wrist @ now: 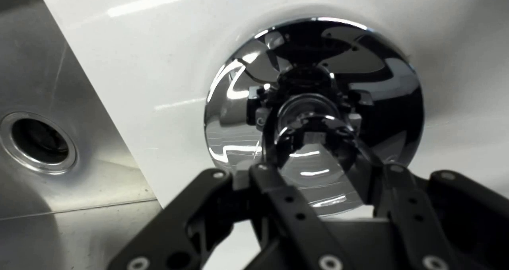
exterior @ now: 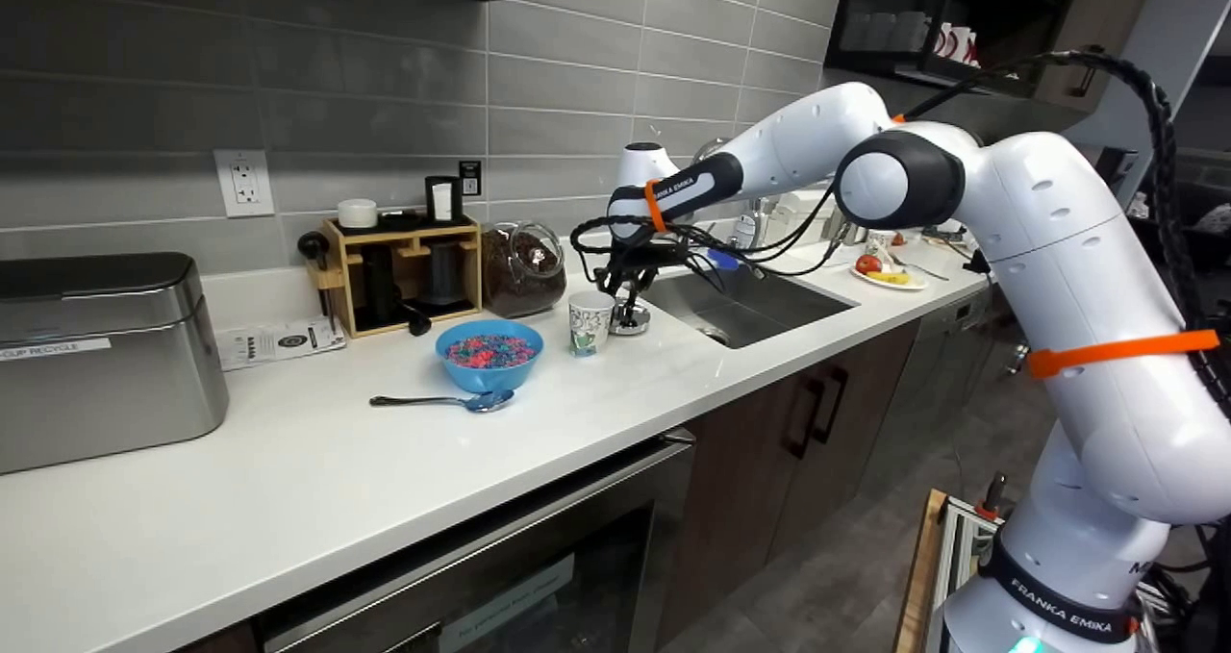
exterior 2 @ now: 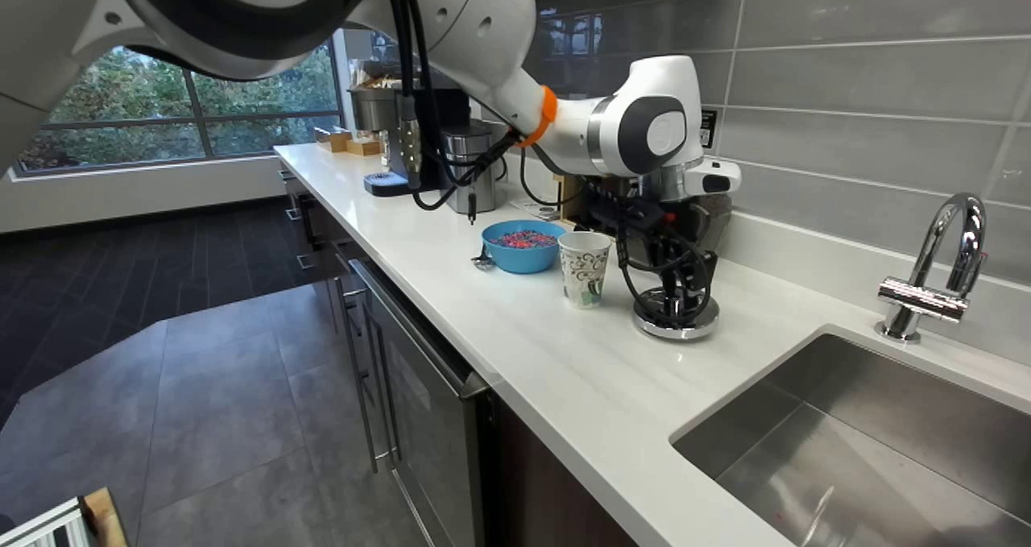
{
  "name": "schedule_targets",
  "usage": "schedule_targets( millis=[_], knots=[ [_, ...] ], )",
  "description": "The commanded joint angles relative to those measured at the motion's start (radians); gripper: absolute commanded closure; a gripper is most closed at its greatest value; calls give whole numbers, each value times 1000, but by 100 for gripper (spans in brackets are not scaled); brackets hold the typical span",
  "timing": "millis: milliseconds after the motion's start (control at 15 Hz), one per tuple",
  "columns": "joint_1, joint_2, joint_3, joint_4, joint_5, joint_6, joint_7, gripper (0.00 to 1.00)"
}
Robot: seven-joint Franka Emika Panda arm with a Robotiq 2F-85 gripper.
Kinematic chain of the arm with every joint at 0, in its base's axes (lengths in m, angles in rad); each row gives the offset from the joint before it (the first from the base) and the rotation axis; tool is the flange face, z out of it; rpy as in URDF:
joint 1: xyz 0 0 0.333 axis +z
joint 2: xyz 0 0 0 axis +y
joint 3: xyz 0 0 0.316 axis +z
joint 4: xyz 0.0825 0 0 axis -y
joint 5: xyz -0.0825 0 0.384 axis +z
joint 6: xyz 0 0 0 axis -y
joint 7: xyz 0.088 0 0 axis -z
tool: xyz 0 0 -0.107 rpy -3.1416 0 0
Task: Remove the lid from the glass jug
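Worktop [exterior: 288, 499]: long, white and shiny. The lid [wrist: 318, 51] could slide on it if it gets a push from the side.
Arm [exterior: 808, 143]: white, reaching far out. Black wires [exterior 2: 488, 160] hang off it in loops. A loop could hook the cup [exterior: 590, 324] and pull it down.
Sink [exterior 2: 886, 418]: near the lid. If the lid slid that way, it could fall in with a bang.
Jug [exterior: 524, 270]: round glass, dark inside, at the back. Its mouth looks bare, so I think the lid is off and the job is almost done. If the arm swung back, it might bump the jug.
Gripper [wrist: 312, 133]: pointing down, clamped on the middle of the lid. The lid looks smooth, so a quick tug could make it slip out.
Cup: paper, standing up, just beside the lid. The gripper could knock it by moving sideways.
Lid: shiny and round, between the cup and the sink, right down by the worktop. I can't tell if it touches. If it hangs a bit above, letting go would make it drop and clang.
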Motion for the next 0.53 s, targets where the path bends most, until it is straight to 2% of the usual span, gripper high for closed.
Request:
schedule_targets(
  millis=[0,467],
  knots=[
    [-16,38,15,65,31,-54,-39,78],
    [-18,66,19,102,31,-87,-58,78]
  ],
)
